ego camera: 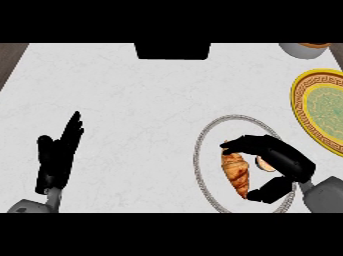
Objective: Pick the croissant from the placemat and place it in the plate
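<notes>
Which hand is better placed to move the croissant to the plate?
Right hand: its fingers curl round the croissant, with the plate close by. The left hand rests open, far off at the left.

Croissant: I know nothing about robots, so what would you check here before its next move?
1. Croissant shows against the mat: ok.
2. Right hand is round the croissant: ok, fingers and thumb curl at its two ends.
3. Croissant is lifted off the mat: cannot tell.
4. Plate is free to take it: ok for the part that shows; the view's right edge cuts the rest off.
5. Way from mat to plate: ok, only counter shows between them.
6. Left hand is out of the way: ok, it rests open at the view's left.
</notes>
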Motion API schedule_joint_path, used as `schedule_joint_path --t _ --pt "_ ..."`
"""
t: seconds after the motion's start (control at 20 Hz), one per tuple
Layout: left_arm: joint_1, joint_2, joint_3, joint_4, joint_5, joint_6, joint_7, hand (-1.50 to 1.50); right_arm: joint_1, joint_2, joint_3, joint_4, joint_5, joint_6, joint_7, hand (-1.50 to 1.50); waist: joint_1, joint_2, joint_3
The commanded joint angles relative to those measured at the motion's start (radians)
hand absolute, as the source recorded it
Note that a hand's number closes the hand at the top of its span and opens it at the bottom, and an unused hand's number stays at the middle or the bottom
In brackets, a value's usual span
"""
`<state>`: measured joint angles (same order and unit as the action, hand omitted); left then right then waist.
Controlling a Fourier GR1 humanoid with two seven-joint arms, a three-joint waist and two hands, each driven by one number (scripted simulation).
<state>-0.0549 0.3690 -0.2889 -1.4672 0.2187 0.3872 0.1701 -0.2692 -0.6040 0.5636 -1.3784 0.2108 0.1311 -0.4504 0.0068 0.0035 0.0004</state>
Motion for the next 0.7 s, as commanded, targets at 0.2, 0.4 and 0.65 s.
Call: schedule_joint_path --t 0.2,0.4,0.65 --pt "0.009 0.022 0.034 0.0 0.024 -0.047 0.005 0.0 -0.186 -0.076 0.077 -0.076 0.287 0.045 0.217 -1.5 0.009 -0.007 -0.002" --pt "-0.028 -0.029 0.015 0.029 -0.032 0.016 0.03 0.0 -0.191 -0.071 0.137 -0.148 0.37 0.151 0.349 -1.5 -0.009 -0.006 -0.001" --pt "0.027 -0.005 0.021 -0.009 -0.017 -0.038 0.004 0.0 -0.219 -0.063 0.193 -0.211 0.379 0.385 0.507 -1.5 -0.007 -0.008 -0.002"
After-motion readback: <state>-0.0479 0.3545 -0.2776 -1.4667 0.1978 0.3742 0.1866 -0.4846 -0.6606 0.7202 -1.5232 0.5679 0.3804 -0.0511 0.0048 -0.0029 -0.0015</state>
